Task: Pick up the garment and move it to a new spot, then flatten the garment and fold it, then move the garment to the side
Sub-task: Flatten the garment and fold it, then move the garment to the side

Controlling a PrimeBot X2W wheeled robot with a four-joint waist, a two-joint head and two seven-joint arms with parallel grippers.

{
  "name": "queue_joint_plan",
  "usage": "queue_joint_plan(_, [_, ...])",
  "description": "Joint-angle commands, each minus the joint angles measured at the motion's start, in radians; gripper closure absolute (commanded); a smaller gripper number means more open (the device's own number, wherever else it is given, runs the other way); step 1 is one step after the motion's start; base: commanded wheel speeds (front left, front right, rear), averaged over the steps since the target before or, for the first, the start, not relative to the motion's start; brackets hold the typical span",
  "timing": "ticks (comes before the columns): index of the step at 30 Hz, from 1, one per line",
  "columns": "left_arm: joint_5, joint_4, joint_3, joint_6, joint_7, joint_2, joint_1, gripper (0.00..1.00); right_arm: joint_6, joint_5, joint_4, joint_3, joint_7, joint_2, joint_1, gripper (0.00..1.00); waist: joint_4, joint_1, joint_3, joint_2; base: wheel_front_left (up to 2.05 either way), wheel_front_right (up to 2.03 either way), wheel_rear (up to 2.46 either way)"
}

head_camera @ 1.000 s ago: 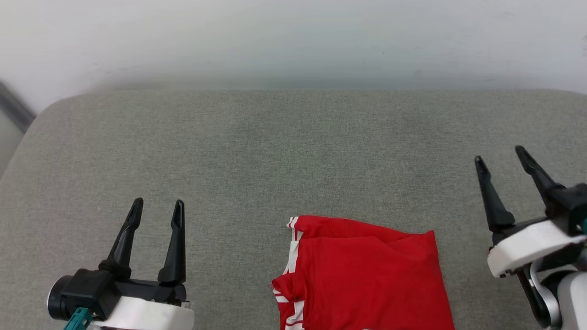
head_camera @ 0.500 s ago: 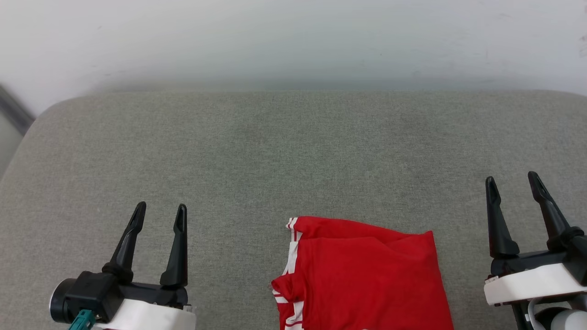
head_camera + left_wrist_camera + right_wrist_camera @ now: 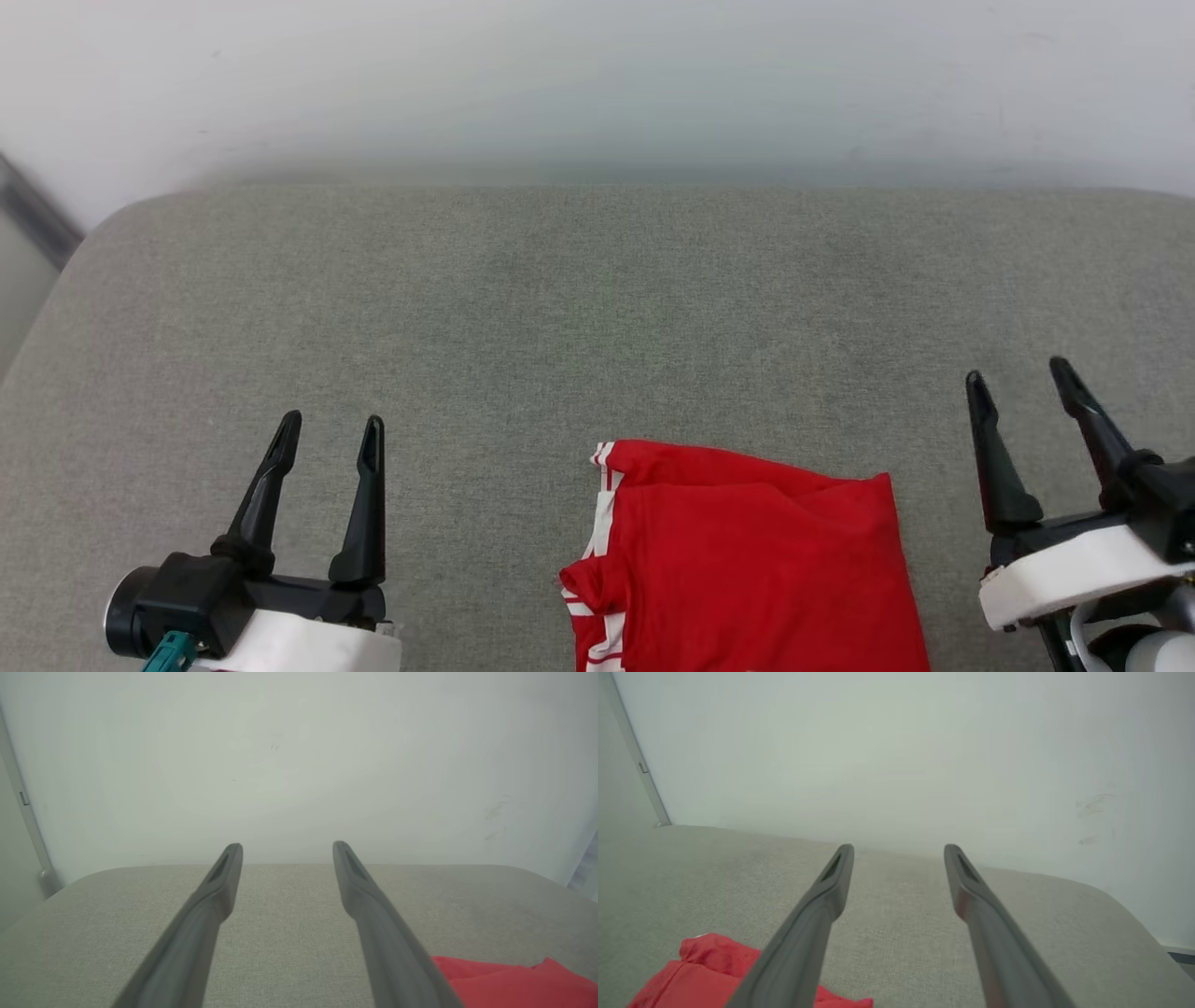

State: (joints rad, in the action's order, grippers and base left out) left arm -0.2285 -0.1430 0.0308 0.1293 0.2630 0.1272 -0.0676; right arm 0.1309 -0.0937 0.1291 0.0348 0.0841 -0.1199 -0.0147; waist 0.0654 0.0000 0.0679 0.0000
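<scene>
Fingers spread wide and empty on both sides. In the head view my left gripper (image 3: 331, 425) hangs over bare grey cushion (image 3: 560, 308) at the lower left, and my right gripper (image 3: 1018, 371) over the cushion at the lower right. The garment (image 3: 747, 560) lies between them at the near edge, closer to the right one and touching neither. It looks folded into a compact red block with white trim along its left side, and its lower part runs out of frame.

In the left wrist view the left gripper (image 3: 287, 845) points across the cushion toward the pale wall (image 3: 299, 756), with a red corner of the garment (image 3: 504, 984) low on the right.

In the right wrist view the right gripper (image 3: 899, 848) is just as open, the garment (image 3: 691, 975) low on the left.

I judge the fold done and the move to the side next, if it isn't already made. That calls for pinching through all layers at one edge so the stack doesn't open.
</scene>
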Motion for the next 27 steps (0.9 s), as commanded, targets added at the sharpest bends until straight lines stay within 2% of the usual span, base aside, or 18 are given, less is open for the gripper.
queue_joint_plan(1, [0.003, -0.005, 0.002, 0.001, 0.002, 0.0, -0.004, 0.0, 0.0, -0.012, 0.009, -0.011, -0.04, -0.02, 0.014, 0.0, 0.002, 0.0, 0.004, 0.0, 0.0, 0.0, 0.0])
queue_joint_plan(5, [0.003, -0.004, 0.004, 0.001, 0.002, 0.001, 0.002, 0.0, -0.001, -0.07, 0.036, -0.036, -0.257, -0.065, 0.028, 0.0, 0.009, 0.0, 0.021, 0.0, 0.0, 0.0, 0.0])
queue_joint_plan(10, [0.009, 0.007, 0.017, 0.001, 0.002, 0.004, 0.02, 0.0, 0.0, -0.193, 0.088, -0.061, -0.607, -0.116, 0.073, 0.0, 0.022, 0.0, 0.055, 0.0, 0.0, 0.0, 0.0])
queue_joint_plan(15, [0.009, 0.012, 0.029, 0.001, 0.002, 0.001, 0.047, 0.0, 0.0, -0.243, 0.123, -0.028, -0.86, -0.11, 0.095, 0.0, 0.046, 0.0, 0.096, 0.0, 0.0, 0.0, 0.0])
queue_joint_plan(20, [0.011, 0.021, 0.052, 0.001, 0.002, -0.002, 0.077, 0.0, 0.0, -0.255, 0.105, -0.021, -0.965, -0.077, 0.083, 0.0, 0.083, 0.0, 0.136, 0.0, 0.0, 0.0, 0.0])
queue_joint_plan(27, [0.014, 0.032, 0.073, 0.001, 0.002, -0.009, 0.105, 0.0, 0.0, -0.214, 0.022, -0.031, -0.995, -0.059, 0.052, 0.0, 0.131, 0.0, 0.176, 0.0, 0.0, 0.0, 0.0])
